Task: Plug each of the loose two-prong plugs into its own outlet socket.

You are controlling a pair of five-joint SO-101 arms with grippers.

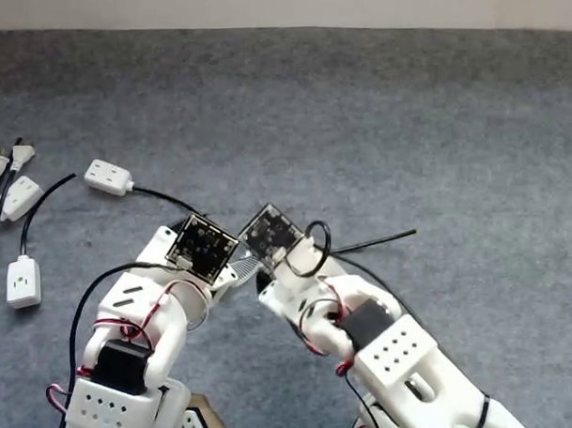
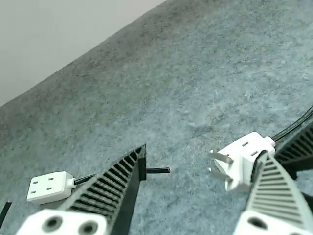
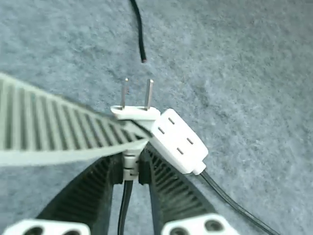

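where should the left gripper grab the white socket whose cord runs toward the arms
Probably across its two long sides, from above, near the cord end. The socket lies flat on the carpet with its slotted face up and its cord leaving one short end, so that grip leaves the slots free for the plug.

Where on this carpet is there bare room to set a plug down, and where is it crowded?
Free: the wide carpet right of and beyond the cable end, up to the far wall. Crowded: the left edge, with sockets and loose plugs, and the centre, where the left gripper and right gripper crowd a held plug.
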